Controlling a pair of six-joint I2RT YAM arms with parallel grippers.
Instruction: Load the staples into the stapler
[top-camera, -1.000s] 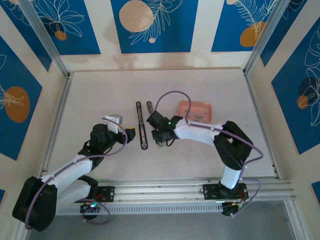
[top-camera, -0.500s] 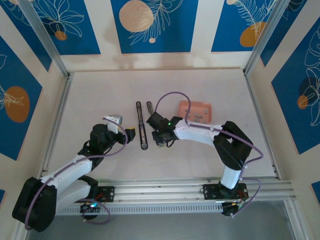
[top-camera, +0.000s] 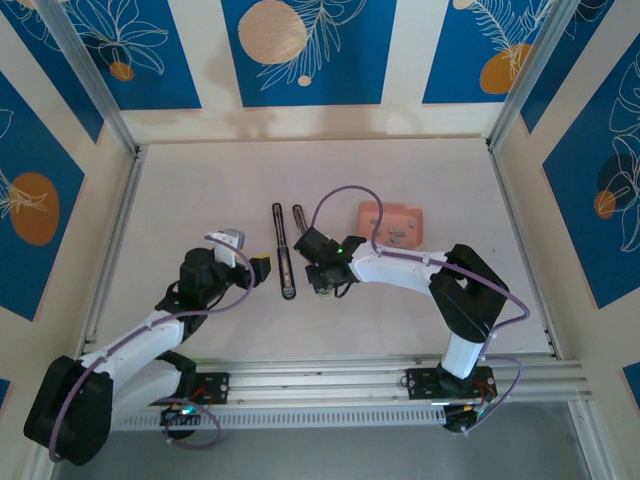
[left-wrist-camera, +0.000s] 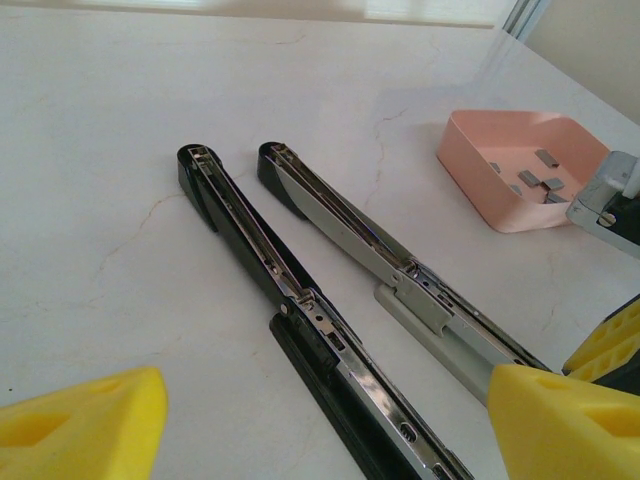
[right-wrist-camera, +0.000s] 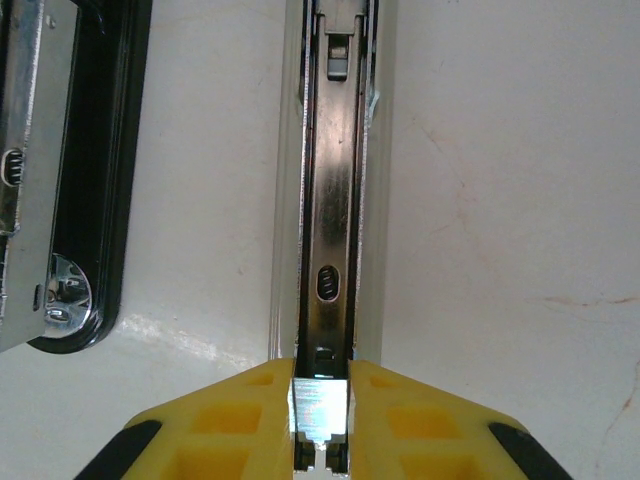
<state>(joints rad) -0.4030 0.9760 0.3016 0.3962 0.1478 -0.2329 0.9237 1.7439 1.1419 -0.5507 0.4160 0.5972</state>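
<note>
White marbled surface (top-camera: 200, 190), centre: slim grey stapler (top-camera: 283, 250) with silvery inner rail, hinged flat to expose it; right claw (right-wrist-camera: 320, 400) pinched on apparent grey staple strip (right-wrist-camera: 320, 412), aligned over rail's near end for feeding; left claw (top-camera: 263, 268) open alongside; spare staples (left-wrist-camera: 545, 157) in salmon-pink square tray (left-wrist-camera: 480, 195).
</note>
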